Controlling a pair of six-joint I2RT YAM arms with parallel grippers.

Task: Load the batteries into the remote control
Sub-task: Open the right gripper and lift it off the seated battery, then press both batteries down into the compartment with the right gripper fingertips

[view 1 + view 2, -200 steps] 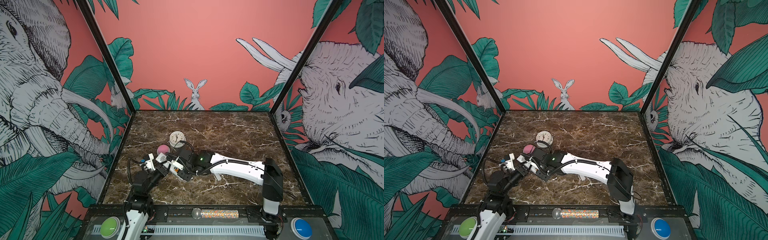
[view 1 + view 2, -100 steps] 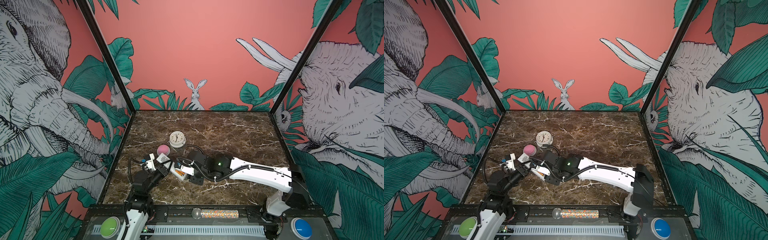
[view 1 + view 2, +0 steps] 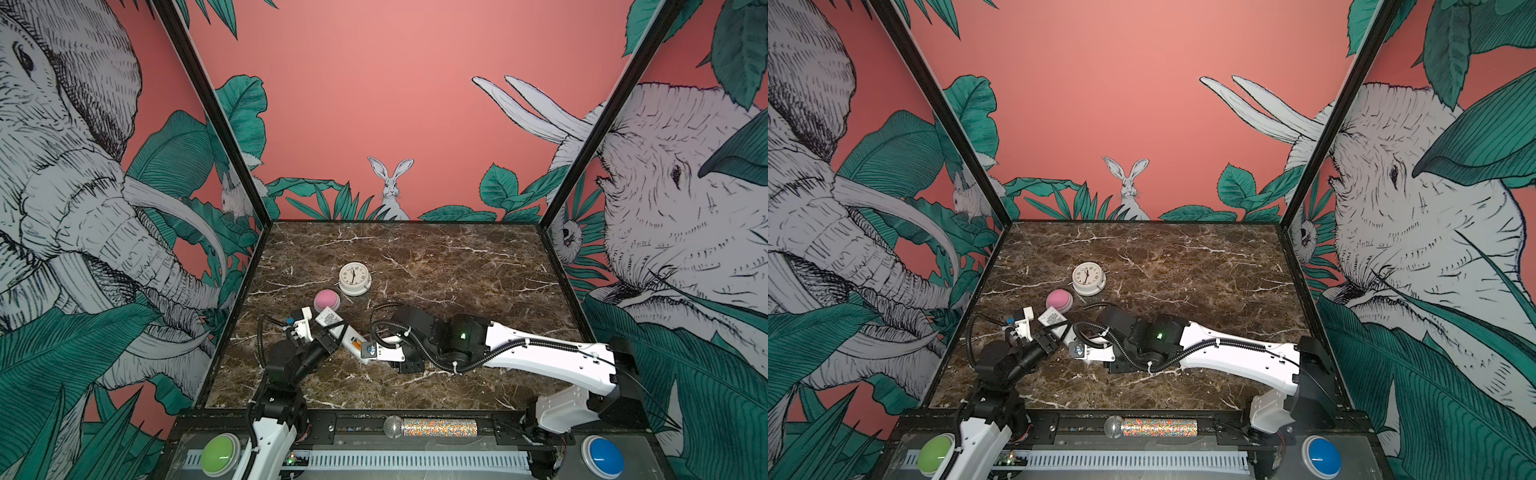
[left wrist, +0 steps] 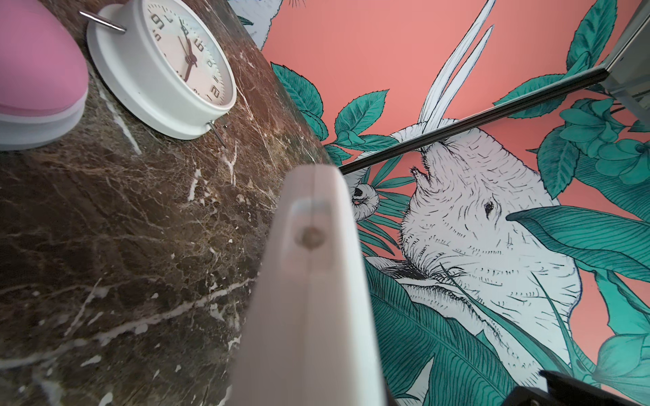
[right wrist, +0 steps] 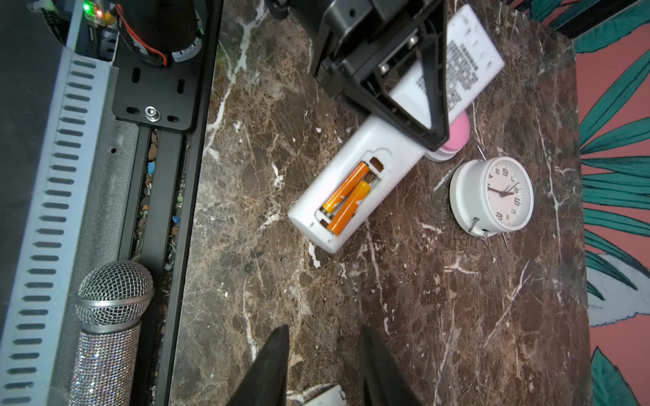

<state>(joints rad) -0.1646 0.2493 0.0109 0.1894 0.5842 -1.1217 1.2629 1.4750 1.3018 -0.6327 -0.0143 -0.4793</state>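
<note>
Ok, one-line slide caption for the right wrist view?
Left gripper clamps the remote control, back up, with both orange batteries lying in its open compartment.

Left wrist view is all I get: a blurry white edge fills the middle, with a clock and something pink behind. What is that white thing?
Observer: The remote control, label side up, clamped in the left gripper.
Visitor: Any batteries in it?
Observer: Yes, two orange batteries lie side by side in its open compartment, with no cover on.
Visitor: And the other arm?
Observer: The right gripper is near the remote's battery end, jaws apart, not touching it.
</note>
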